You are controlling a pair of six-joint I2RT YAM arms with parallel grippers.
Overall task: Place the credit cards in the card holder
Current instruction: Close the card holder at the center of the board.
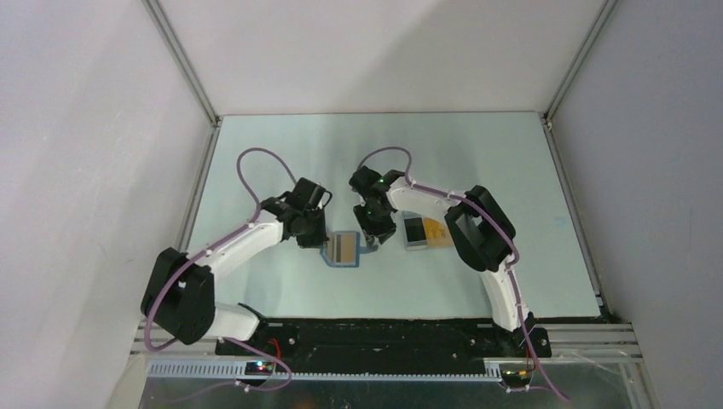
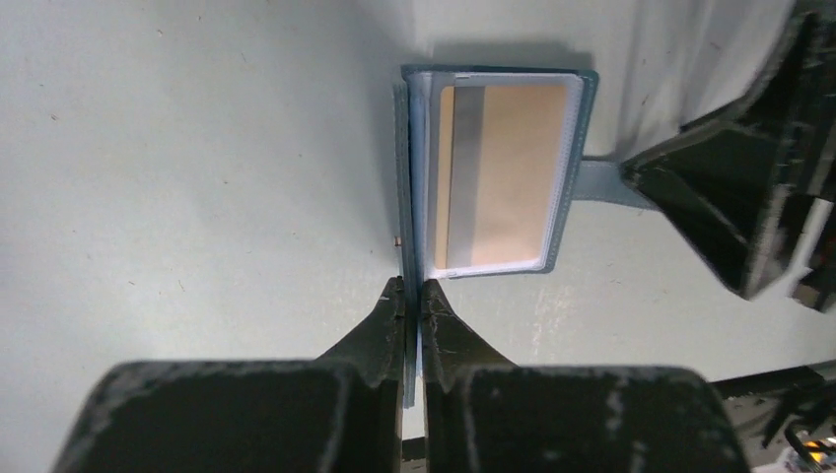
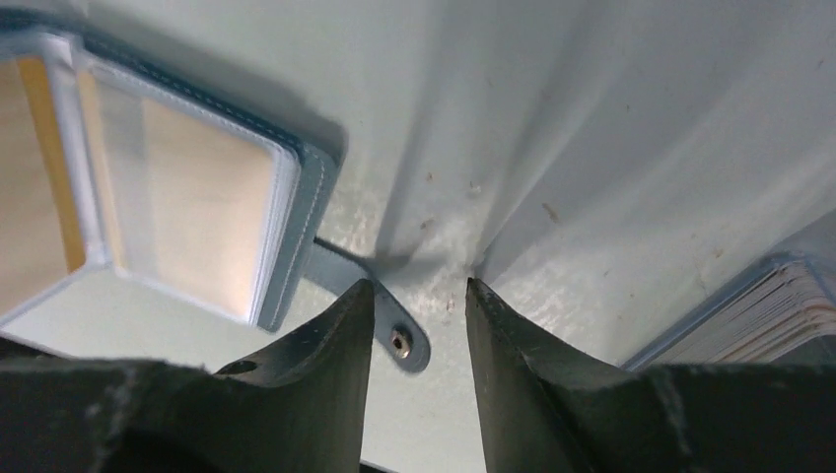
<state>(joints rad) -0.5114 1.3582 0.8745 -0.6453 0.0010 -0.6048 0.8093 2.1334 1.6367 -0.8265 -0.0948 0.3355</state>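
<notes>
One credit card [image 2: 503, 177] sleeved in the card holder [image 2: 493, 70] — left gripper [image 2: 413, 296] pinching its cover, right gripper [image 3: 419, 296] slightly parted over the strap [image 3: 394, 340] — a stack [image 1: 425, 232] left to load.

The pale green table [image 1: 477, 153] carries an open blue holder [image 1: 344, 249] near its middle, with an orange striped card [image 2: 503, 168] in its clear pocket and its strap [image 3: 345, 276] flat to the right. A stack of cards [image 1: 426, 232] lies just right of it.

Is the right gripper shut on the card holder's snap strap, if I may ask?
No, the right gripper is open, its fingers apart, and the snap strap lies loose between them.
</notes>
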